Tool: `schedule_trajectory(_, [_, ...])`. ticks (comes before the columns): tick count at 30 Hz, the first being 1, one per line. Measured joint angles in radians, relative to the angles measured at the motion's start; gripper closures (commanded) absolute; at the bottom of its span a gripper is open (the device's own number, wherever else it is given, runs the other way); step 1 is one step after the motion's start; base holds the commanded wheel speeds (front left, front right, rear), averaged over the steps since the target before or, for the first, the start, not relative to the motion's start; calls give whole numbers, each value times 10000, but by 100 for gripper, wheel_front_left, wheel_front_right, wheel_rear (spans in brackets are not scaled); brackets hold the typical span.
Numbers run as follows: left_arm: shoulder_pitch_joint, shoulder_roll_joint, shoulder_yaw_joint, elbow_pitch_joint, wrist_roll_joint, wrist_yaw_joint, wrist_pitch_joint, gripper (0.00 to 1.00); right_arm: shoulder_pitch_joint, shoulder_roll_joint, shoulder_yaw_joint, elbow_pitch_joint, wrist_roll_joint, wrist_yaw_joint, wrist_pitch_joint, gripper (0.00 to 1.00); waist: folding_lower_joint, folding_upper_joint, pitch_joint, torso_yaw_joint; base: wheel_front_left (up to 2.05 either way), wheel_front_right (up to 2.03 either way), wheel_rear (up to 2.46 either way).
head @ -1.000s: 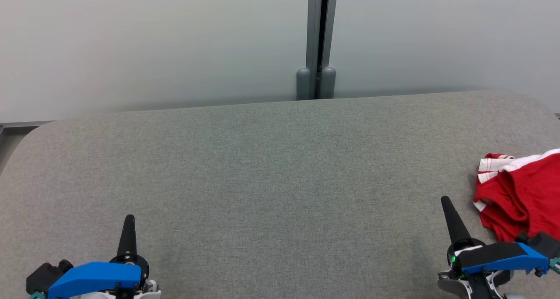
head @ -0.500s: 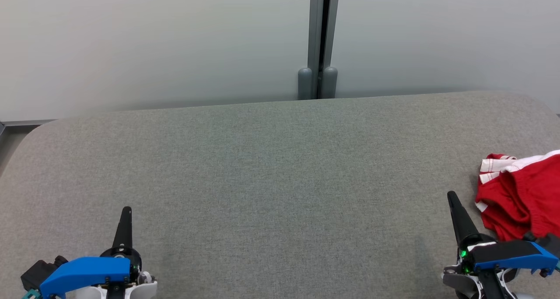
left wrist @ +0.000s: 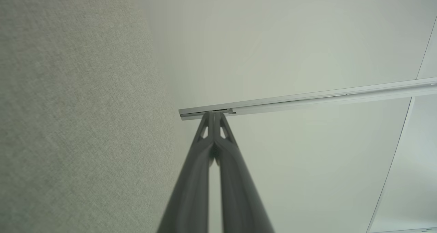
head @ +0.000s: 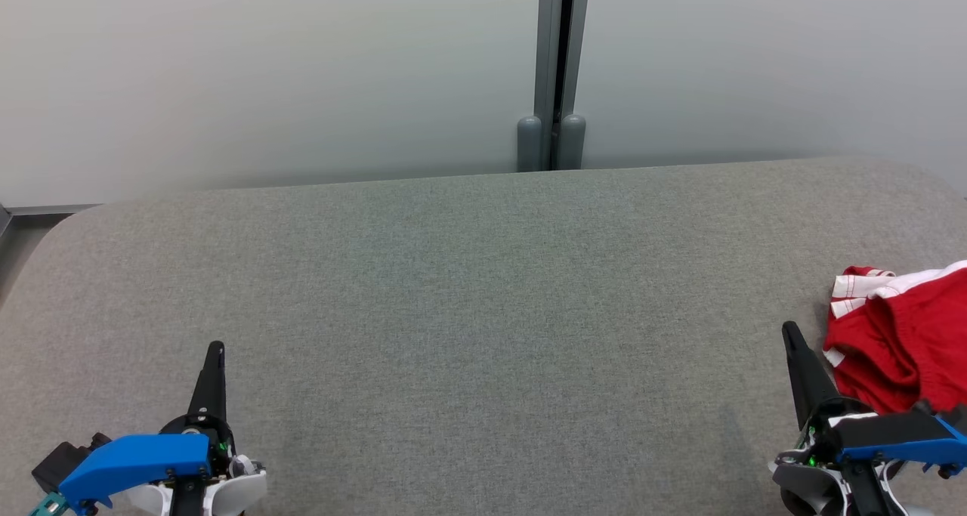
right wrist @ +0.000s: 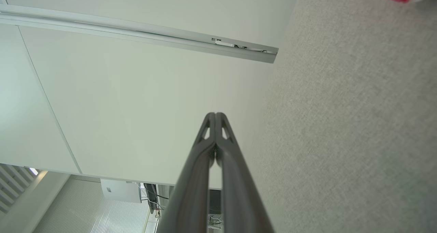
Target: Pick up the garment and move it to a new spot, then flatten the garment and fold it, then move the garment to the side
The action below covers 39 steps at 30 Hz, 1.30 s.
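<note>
Both pairs of jaws are closed tight with nothing held, the left fingers [left wrist: 194, 178] and the right fingers [right wrist: 196, 171] each meeting tip to tip in their own wrist views. The garment [head: 899, 350], a crumpled red piece with white striped trim, lies bunched at the far right of the grey fabric-covered worktop [head: 483, 289] and runs off the right edge of the head view; a scrap of its red cloth also shows at the top right corner of the right wrist view. The right jaws stand just beside its left edge, pointing away from the robot, their tip clear of the cloth; lower down the blue-cased wrist [head: 891, 444] overlaps the garment's near edge, and I cannot tell whether they touch. The left jaws point the same way at the lower left, well apart from the garment. Behind the worktop's far edge rise pale wall panels, split by a grey post [head: 557, 70]
</note>
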<state>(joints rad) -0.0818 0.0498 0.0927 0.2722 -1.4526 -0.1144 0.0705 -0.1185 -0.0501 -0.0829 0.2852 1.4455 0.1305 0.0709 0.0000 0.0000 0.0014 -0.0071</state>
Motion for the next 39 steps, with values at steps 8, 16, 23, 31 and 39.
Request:
schedule_trajectory(8, [-70,0,77,-102,-566,-58,169,100,8,0,-115,-144,581,0,161,100,0,0,6,24,0,0,0])
schedule_trajectory(16, [-157,2,167,-174,-1103,-94,309,100,30,0,-221,-272,1147,0,297,100,0,0,12,49,0,0,0])
schedule_trajectory(23, [-201,2,209,-240,-1544,-105,428,100,33,0,-307,-397,1607,0,426,100,0,0,17,70,0,0,0])
schedule_trajectory(31, [-223,2,215,-255,-1593,-151,430,100,35,0,-316,-405,1661,0,437,100,0,0,17,71,0,0,0])
schedule_trajectory(39, [-223,2,215,-255,-1593,-151,430,100,36,0,-316,-407,1661,0,437,100,0,0,17,71,0,0,0])
